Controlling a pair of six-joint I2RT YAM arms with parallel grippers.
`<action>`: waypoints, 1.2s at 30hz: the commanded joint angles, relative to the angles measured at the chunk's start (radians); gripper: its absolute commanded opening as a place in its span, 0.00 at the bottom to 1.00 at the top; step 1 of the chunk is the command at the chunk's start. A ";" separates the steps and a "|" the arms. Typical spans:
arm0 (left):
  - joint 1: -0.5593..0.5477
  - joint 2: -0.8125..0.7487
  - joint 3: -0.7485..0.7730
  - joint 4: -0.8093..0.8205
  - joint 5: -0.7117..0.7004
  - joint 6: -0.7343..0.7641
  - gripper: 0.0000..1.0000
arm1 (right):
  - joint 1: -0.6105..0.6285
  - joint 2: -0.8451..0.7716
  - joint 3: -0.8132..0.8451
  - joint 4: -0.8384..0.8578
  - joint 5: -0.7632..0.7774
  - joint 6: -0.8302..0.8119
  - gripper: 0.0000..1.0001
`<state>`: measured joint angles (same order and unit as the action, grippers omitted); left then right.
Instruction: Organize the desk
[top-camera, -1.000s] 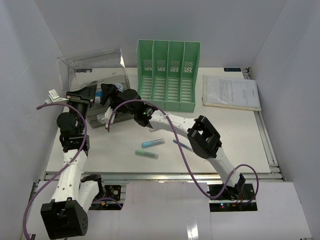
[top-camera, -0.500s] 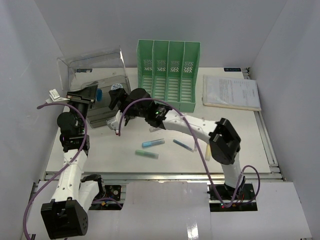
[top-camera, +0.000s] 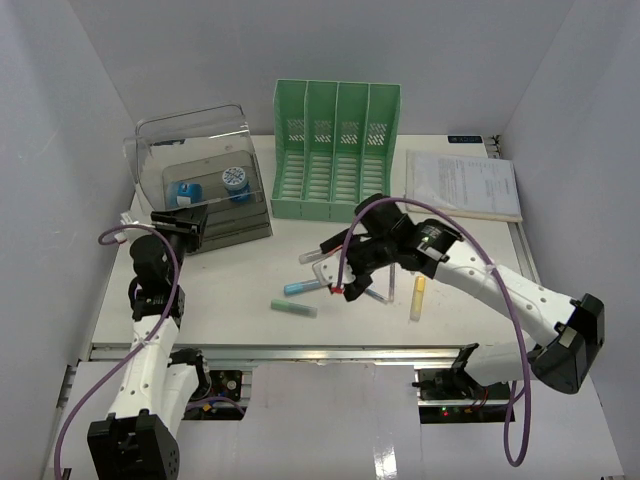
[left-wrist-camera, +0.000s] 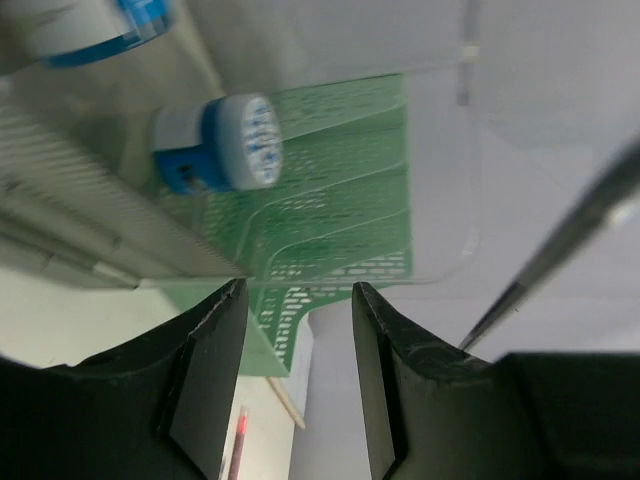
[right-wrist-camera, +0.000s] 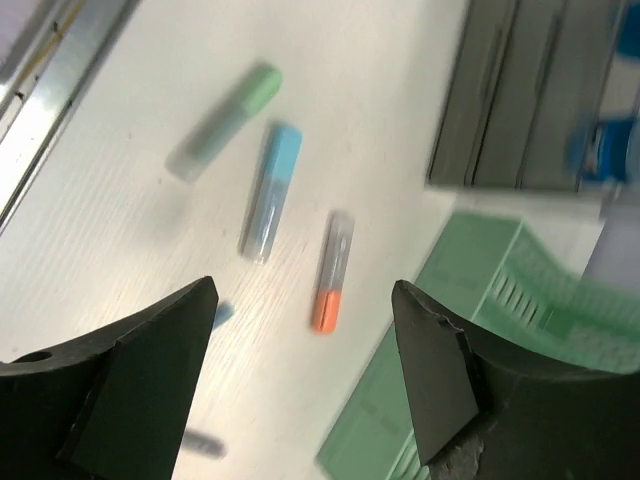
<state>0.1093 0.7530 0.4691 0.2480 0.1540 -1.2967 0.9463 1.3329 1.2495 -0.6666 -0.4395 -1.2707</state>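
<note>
- Progress looks partial to me: two blue-capped pots (top-camera: 234, 178) sit inside the clear drawer box (top-camera: 200, 170) at the far left corner of the table (top-camera: 220, 290), so some small things seem already put away
- Loose pens remain in the middle of the table toward the near edge: a green marker (top-camera: 293, 308), a blue marker (top-camera: 305, 286) just beyond it, an orange-ended marker (right-wrist-camera: 330, 270) and, off to the right, a yellow marker (top-camera: 417, 298); a dark pen (top-camera: 375, 294) lies between them, partly under the arm
- My guess is that these pens are what is left to gather
- The green file rack (top-camera: 337, 150) stands at the far edge, its slots showing nothing inside, and a stack of papers (top-camera: 462, 185) lies flat at the far right corner, not filed
- The right pincer (right-wrist-camera: 303, 300) hangs over the loose markers with its jaws spread wide and nothing between them
- The left pincer (left-wrist-camera: 297, 330) is by the front of the drawer box, released, its jaws parted on nothing
- The table itself is a flat white top filling the booth, with a silver rail (top-camera: 300, 350) along its near edge
- Plain white walls (top-camera: 450, 60) close it in at the left, far and right sides, evenly lit
</note>
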 joint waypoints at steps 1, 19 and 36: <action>0.006 0.056 -0.016 -0.281 -0.016 -0.103 0.57 | -0.164 -0.115 -0.016 -0.018 -0.112 0.163 0.78; 0.006 0.248 -0.208 0.208 0.058 0.036 0.65 | -0.587 -0.186 -0.263 0.312 -0.632 0.703 0.79; 0.007 0.530 -0.173 0.571 0.007 0.028 0.43 | -0.761 -0.329 -0.519 0.499 -0.791 0.691 0.79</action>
<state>0.1102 1.2530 0.2481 0.7468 0.1876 -1.2718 0.2096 1.0204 0.7469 -0.2258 -1.1650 -0.5797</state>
